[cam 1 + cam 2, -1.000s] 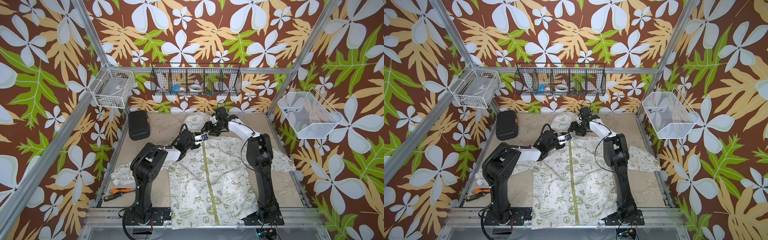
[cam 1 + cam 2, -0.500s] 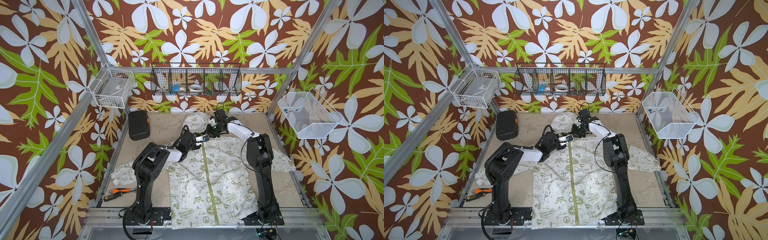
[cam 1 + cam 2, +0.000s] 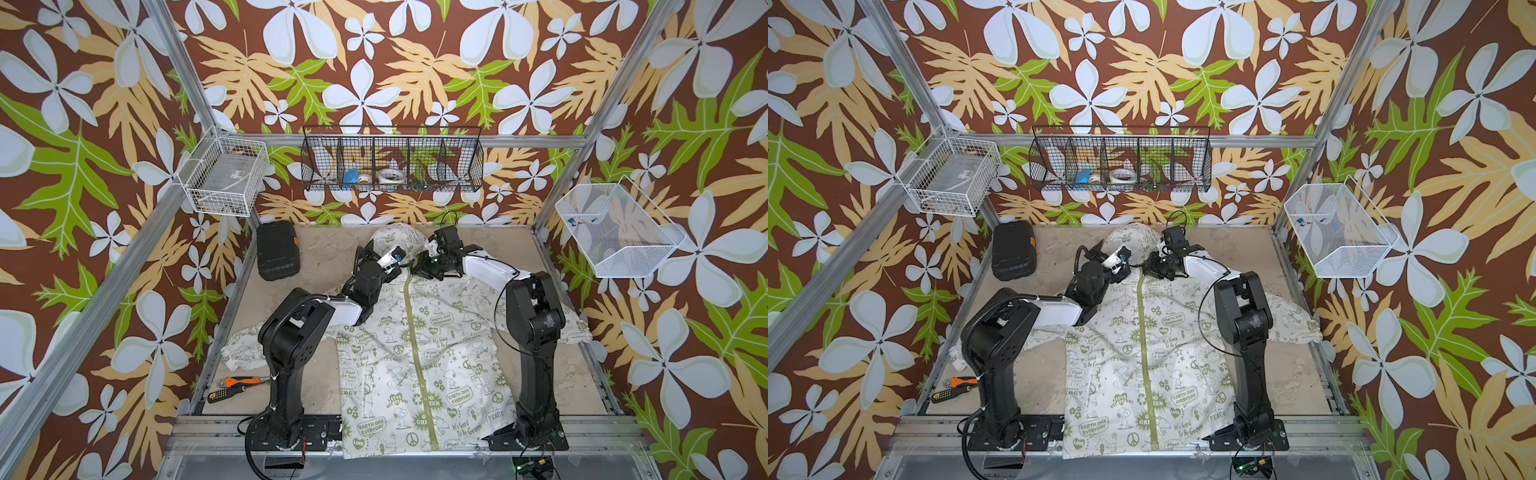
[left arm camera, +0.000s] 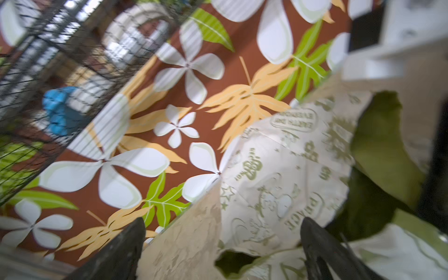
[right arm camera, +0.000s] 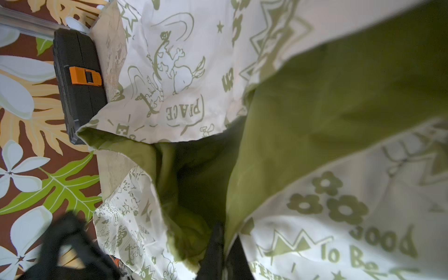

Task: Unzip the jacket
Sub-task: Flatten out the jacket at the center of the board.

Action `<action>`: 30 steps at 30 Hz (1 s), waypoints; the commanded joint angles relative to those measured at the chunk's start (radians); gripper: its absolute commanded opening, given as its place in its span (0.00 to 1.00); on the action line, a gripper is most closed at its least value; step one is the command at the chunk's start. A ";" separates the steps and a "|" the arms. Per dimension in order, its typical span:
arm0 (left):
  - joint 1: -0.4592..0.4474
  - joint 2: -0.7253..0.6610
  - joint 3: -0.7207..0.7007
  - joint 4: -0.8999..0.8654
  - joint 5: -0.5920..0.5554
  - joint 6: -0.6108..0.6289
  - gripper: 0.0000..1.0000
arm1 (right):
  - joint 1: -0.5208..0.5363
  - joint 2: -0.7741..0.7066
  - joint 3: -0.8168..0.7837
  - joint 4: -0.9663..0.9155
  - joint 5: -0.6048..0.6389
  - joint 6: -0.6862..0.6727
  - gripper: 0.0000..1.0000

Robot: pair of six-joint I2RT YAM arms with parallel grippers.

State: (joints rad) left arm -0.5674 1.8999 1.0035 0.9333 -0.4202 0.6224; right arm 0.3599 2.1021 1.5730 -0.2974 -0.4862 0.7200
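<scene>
Jacket: the jacket (image 3: 419,357) lies face up on the table (image 3: 316,272), between the two arms. Its hem reaches the near edge and its sleeves spread to both sides.
Hood: the hood (image 3: 395,237) points to the far wall, just behind both grippers.
Zipper: the olive zipper (image 3: 415,353) runs closed down the front. At the collar the cloth parts and the green lining (image 5: 315,121) shows.
Left gripper: the left gripper (image 4: 223,221) is at the collar with its fingers (image 4: 126,247) spread wide. It holds nothing, and the hood cloth lies in front of them.
Right gripper: the right gripper (image 5: 223,232) is at the collar on the other side of the zipper. Its jaws are pressed together on the jacket's front edge, and the cloth rises from there.
Beside: a black case (image 3: 277,255) lies at the far left, and a screwdriver (image 3: 232,390) at the near left.
</scene>
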 commanded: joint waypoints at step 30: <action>0.070 0.186 0.600 -1.234 0.825 -1.564 0.84 | 0.031 -0.167 -0.369 0.535 0.106 0.115 0.00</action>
State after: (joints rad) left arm -0.4938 2.0846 1.6142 -0.2779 0.3496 -0.9173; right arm 0.3897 1.9289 1.1896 0.2306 -0.3866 0.8551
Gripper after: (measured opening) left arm 0.848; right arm 0.060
